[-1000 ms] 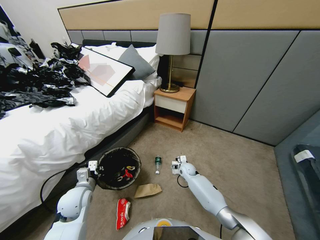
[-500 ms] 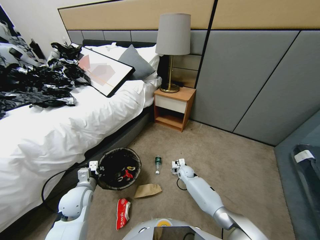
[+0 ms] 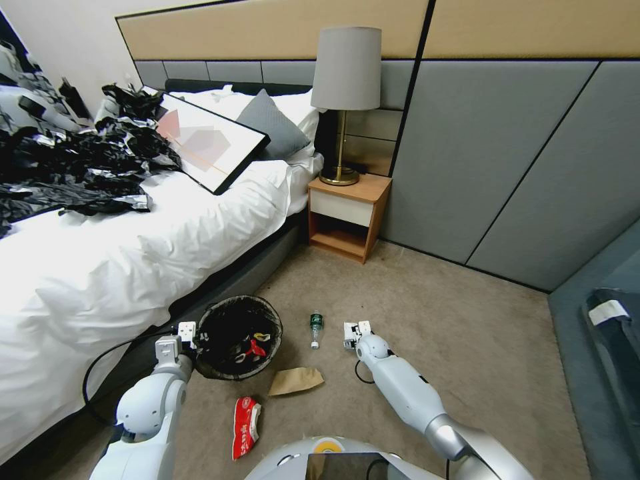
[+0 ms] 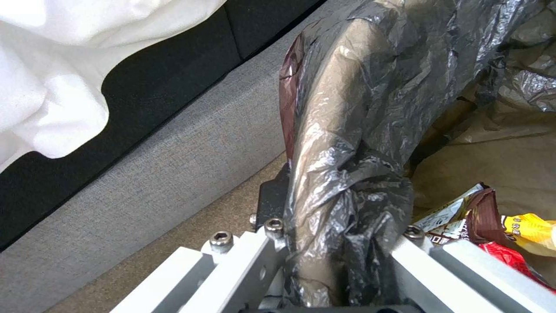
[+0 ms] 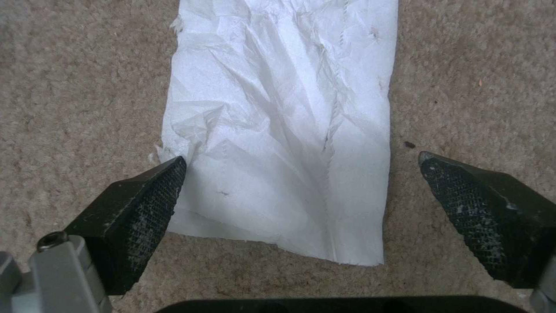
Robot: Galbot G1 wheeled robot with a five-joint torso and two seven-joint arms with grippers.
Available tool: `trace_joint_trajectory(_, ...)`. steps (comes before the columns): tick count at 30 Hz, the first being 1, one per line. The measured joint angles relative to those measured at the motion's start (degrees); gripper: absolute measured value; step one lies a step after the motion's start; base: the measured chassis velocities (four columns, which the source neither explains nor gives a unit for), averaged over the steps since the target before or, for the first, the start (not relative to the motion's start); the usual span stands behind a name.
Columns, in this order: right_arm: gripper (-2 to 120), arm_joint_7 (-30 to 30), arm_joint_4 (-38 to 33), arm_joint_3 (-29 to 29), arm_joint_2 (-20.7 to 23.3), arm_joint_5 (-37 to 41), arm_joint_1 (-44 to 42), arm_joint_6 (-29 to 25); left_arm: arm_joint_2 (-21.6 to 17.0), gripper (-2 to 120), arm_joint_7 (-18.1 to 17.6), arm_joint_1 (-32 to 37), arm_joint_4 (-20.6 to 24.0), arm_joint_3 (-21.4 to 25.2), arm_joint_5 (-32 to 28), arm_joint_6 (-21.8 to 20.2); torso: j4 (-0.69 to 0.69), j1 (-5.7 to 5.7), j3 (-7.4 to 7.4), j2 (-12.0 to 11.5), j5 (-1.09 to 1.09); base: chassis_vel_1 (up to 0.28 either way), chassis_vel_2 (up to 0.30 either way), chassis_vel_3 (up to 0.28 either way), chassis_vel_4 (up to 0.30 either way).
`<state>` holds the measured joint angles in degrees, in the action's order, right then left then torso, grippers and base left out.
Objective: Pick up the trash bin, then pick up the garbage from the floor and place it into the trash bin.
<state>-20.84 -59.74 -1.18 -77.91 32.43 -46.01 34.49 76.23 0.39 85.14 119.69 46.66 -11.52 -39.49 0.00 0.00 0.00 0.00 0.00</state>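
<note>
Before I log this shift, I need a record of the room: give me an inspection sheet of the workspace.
Surface: beige carpet.
Job's things: trash bin beside the bed, wrappers inside; white tissue, brown paper bag, red wrapper and bottle on the floor.
Clutter: black bags, framed picture on the bed.
Grippers: left gripper shut on the bin's lined rim; right gripper, jaws open, straddling the tissue.
Cables: black cable by the left arm.
Surroundings: nightstand, lamp.

You had a glossy, crinkled black plastic liner (image 4: 347, 143) clamped, thin creased white paper (image 5: 284, 130) lying on rough matt carpet (image 5: 87, 87), and cross-hatched black pads (image 5: 145, 208).
</note>
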Motion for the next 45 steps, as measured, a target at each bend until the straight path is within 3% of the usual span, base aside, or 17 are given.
trace_joint_trajectory(5, 91, 0.6, 0.0, -0.1, -0.1, -0.6, 0.1, -0.2, 0.0, 0, 0.0, -0.1, -0.1, -0.1, 0.0, 0.0, 0.0, 0.0, 0.0, 0.0, 0.0, 0.0, 0.0, 0.0, 0.0)
trace_joint_trajectory(16, 49, 1.4, -0.1, -0.2, -0.2, -0.8, -0.1, -0.7, 0.2, 0, 0.2, -0.2, -0.5, 0.0, 0.2, 0.2, 0.03, 0.0, 0.0, 0.0, 0.02, 0.0, 0.0, 0.0, 0.0)
trace_joint_trajectory(29, 3, 1.2, -0.1, -0.2, 0.2, -0.9, 0.2, -0.6, 0.2, 0, 0.3, -0.4, -0.7, -0.1, 0.3, 0.3, -0.03, 0.0, 0.0, 0.0, -0.02, 0.0, 0.0, 0.0, 0.0)
trace_joint_trajectory(45, 0, 1.2, -0.2, -0.2, 0.6, -0.8, 0.3, -0.5, 0.2, 0, 0.4, -0.6, -0.7, -0.1, 0.3, 0.1, 0.0, 0.0, 0.0, 0.0, 0.0, 0.0, 0.0, 0.0, 0.0)
